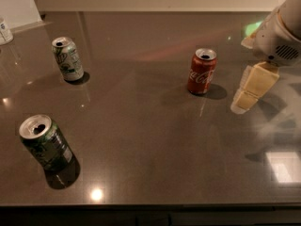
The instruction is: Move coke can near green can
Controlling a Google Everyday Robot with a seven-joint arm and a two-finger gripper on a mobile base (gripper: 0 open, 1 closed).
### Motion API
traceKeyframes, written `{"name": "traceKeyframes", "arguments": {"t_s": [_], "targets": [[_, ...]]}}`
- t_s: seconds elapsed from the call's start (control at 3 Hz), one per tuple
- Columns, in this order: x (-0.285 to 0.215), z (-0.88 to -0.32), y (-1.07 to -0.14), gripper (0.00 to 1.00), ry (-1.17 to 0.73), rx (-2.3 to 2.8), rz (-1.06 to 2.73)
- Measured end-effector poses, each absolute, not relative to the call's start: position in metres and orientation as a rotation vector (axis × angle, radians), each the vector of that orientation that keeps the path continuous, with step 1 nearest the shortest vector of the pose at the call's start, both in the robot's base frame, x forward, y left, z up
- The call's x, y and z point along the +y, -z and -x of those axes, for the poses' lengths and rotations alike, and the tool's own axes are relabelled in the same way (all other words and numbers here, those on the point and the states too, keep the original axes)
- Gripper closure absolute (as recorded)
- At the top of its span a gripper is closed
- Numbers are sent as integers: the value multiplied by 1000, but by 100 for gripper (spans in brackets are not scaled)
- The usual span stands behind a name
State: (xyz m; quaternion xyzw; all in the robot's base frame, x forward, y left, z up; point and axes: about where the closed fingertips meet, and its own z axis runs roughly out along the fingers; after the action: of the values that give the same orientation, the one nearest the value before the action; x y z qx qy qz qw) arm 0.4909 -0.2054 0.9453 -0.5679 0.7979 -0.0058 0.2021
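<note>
Spanning the whole view, table (141,145): we saw a dark, glossy top (it mirrored a small light near its front edge) carrying three cans.
Arm (278,36): a white housing came in from the upper right corner, above the table's right side.
Gripper (251,88): cream-coloured, it hung below the housing, angled down and to the left. It was just to the right of the coke can and apart from it. It was open.
Green can (45,143): dark green with a silver top, it stood at the front left, well apart from the coke can.
Coke can (202,72): red and upright, it stood right of centre with nothing touching it.
Pale can (68,59): silvery-white with light green marks, it stood upright at the back left.
White container (4,31): it was cut off by the left edge, far back.
</note>
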Motion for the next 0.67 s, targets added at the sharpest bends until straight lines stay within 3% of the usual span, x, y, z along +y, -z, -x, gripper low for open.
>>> {"name": "traceKeyframes", "arguments": {"t_s": [0.67], "targets": [[-202, -555, -928, 0, -63, 2202, 1373]]}}
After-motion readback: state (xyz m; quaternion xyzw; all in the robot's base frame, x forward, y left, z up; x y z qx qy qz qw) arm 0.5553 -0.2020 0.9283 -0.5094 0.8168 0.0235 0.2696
